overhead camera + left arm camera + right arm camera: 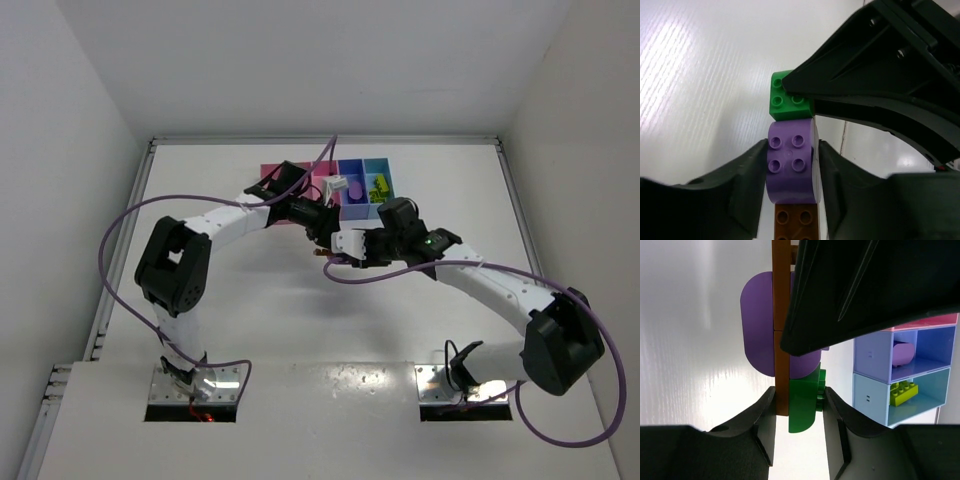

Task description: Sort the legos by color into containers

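Note:
A joined cluster of legos hangs between my two grippers above the table. My left gripper (791, 165) is shut on the round purple brick (790, 165). A green brick (785, 102) sits past it and a brown-orange brick (795, 225) sits nearer. My right gripper (799, 405) is shut across the green brick (802, 405) and the brown-orange plate (781, 340). One finger presses each. Purple half-rounds (757, 325) sit on both sides of the plate. In the top view the left gripper (322, 232) and the right gripper (340, 250) meet just in front of the trays.
The tray row stands at the back: pink tray (268, 172), purple-blue tray (875, 360) holding a purple brick (902, 354), and light blue tray (870, 400) holding a yellow-green brick (901, 392). White walls close in the table on the left, back and right.

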